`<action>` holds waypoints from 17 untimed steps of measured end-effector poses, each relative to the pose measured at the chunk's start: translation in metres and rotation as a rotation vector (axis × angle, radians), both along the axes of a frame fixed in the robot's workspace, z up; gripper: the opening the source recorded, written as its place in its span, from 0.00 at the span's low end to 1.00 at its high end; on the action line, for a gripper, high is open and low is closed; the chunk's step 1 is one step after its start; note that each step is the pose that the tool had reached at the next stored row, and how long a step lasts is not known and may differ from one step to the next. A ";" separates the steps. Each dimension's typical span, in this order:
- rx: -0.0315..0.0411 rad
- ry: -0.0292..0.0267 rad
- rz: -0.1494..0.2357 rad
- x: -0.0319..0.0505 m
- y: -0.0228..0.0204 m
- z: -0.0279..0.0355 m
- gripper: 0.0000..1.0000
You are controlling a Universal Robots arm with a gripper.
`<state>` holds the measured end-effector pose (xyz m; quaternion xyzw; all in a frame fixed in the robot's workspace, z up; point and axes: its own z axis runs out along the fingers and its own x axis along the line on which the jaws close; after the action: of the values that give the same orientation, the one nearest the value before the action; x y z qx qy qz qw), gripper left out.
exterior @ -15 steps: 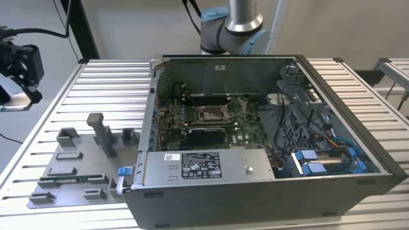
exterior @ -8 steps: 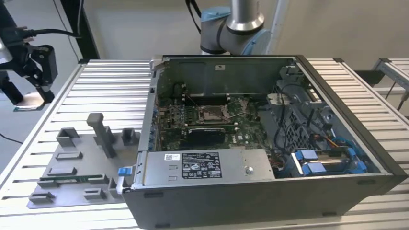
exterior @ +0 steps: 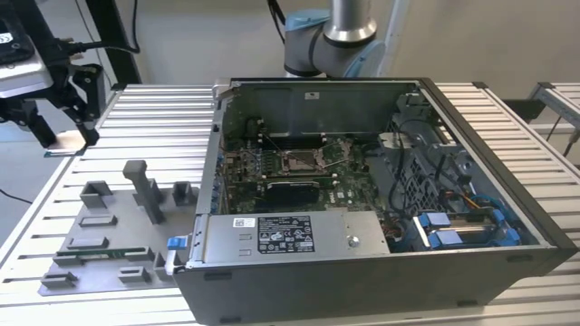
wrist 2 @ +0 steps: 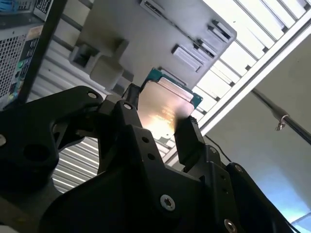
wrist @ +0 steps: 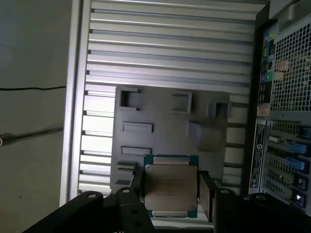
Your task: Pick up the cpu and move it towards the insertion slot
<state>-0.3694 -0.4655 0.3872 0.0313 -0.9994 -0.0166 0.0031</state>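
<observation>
Partly behind the hand's (wrist: 171, 193) fingers, the cpu (wrist: 171, 182).

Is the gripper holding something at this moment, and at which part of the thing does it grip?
Yes. The gripper holds the cpu. One finger presses on each of two opposite side edges, and the flat faces stay free.

Print on the power supply label (exterior: 282, 234) and the cpu (wrist: 171, 187) is unreadable.
</observation>
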 end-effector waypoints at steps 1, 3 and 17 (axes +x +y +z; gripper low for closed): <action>0.0000 0.0003 0.001 0.0032 0.0000 0.0000 0.00; -0.0001 0.0006 0.002 0.0094 0.0000 0.0001 0.00; -0.0001 0.0030 0.018 0.0633 0.0000 0.0001 0.00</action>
<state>-0.3060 -0.4655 0.3873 0.0404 -0.9990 -0.0166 0.0047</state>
